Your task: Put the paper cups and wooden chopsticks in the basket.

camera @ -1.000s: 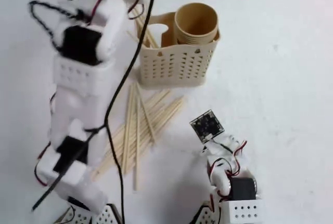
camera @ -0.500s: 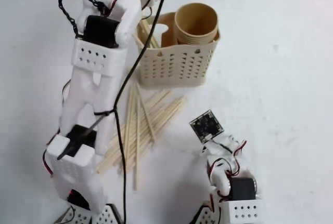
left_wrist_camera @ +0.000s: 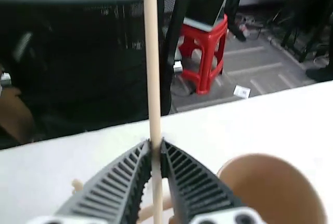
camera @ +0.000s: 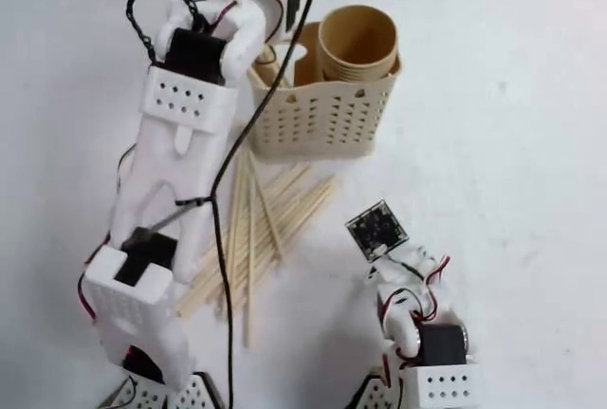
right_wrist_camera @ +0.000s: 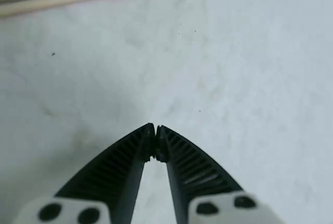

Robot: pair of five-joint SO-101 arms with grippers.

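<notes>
Now, left gripper (left_wrist_camera: 155,148) clamped on one light, stiff, probably slippery chopstick (left_wrist_camera: 151,52) beside the basket (camera: 322,120) at upper centre, paper cups (camera: 358,44) inside; loose chopsticks (camera: 256,229) centre-left, best pinched mid-shaft; right gripper (right_wrist_camera: 155,130) closed on nothing.

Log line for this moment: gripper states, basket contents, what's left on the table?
left gripper: shut on chopstick, above basket | right gripper: shut, empty, over table | basket: paper cups inside | table: loose chopsticks
</notes>
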